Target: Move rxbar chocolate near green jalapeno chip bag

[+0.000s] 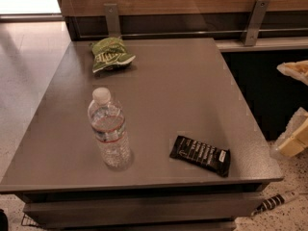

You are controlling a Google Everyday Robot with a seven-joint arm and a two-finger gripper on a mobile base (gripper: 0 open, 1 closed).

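In the camera view, the rxbar chocolate (pixel 200 155) lies flat on the grey worktop (pixel 183 90), close to the front edge and toward the front right corner. Its long axis runs nearly along that front edge, tilted a little so that the right end, the one with the small white patch, sits slightly nearer the front.

The claw (pixel 294 137) shows only as a pale shape off the right edge of the worktop, beside the front right corner and clear of everything on the surface. Whether it is apart or together cannot be told from here, and it holds nothing that can be seen.

The relation that matters is this: the bar lies to the left of the claw, just inside the right edge, with its right short end turned toward the claw. A reach in from the right would probably meet that short end first, but the claw would likely need little turn to close across the bar's narrow width.

The green jalapeno chip bag (pixel 111 55) sits well apart, at the back left corner. A water bottle (pixel 109 129) stands upright left of the bar, seemingly off the straight diagonal line from bar to bag.
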